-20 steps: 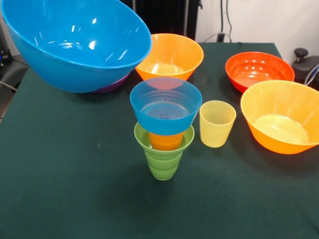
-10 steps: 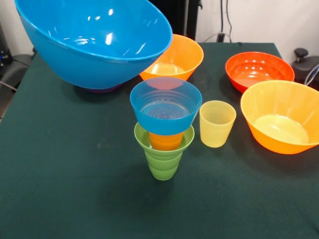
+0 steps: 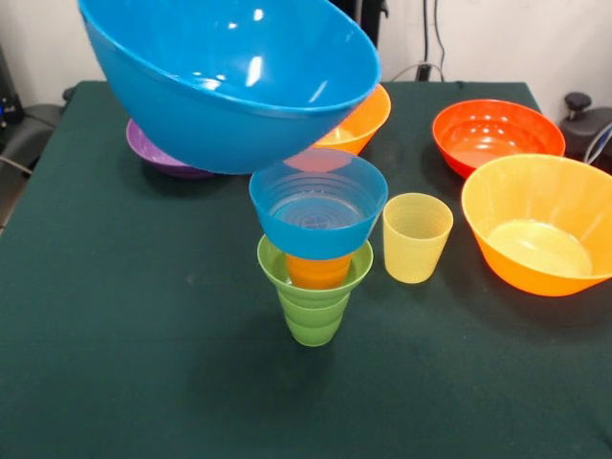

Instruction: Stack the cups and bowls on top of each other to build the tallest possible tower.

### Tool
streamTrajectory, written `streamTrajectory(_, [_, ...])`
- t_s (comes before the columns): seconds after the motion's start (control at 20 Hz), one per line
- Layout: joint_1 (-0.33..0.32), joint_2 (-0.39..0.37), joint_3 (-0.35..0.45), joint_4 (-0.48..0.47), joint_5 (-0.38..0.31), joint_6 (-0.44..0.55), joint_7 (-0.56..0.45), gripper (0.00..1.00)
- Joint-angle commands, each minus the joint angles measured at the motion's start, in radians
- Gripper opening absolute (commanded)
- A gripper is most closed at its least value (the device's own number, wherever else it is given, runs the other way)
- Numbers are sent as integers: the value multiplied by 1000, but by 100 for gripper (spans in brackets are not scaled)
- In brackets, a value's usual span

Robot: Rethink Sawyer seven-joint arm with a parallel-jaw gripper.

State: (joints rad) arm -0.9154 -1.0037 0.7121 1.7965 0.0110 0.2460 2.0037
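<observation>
Hovering tilted above the tower (image 3: pixel 316 251), medium blue bowl (image 3: pixel 229 86); tool's state apparently hidden.

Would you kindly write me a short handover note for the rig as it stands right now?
Hand: not visible in this view.
The medium blue bowl is in the air, tilted, above and behind the tower.
Tower so far: green cup, orange cup nested inside it, small blue bowl on top.
Loose on the table: yellow cup, purple bowl, red-orange bowl, two big orange bowls.
Left: place the blue bowl, then the rest.
</observation>
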Motion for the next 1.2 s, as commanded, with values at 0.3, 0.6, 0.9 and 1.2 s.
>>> streamTrajectory(0.3, [73, 87, 17, 98, 5, -94, 143, 0])
streamTrajectory(0.6, [71, 102, 25, 74, 9, -80, 125, 0])
streamTrajectory(0.9, [26, 73, 77, 120, 12, -79, 127, 0])
streamTrajectory(1.2, [7, 71, 112, 165, -1, -119, 146, 0])
